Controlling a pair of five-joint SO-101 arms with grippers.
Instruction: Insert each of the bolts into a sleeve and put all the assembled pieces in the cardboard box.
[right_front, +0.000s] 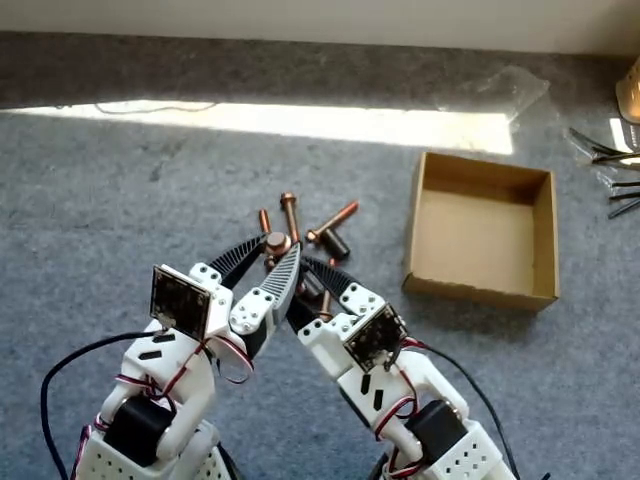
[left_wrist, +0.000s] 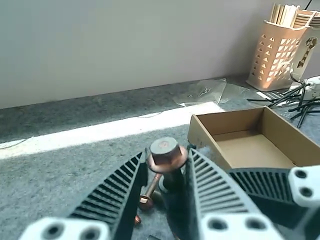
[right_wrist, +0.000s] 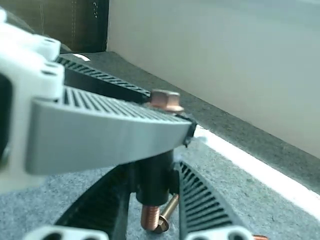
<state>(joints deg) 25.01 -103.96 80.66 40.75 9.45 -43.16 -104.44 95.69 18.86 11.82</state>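
We have our left tool open around the bolt under its head and clamp the sleeve in our right tool, near the cardboard box, and an uneven withdrawal could pull them apart.

You had nothing readable in front of you: no text, label, number or sign could be made out. The cardboard box showed plain brown walls, and any print on the 2 camera boards was too small to read.
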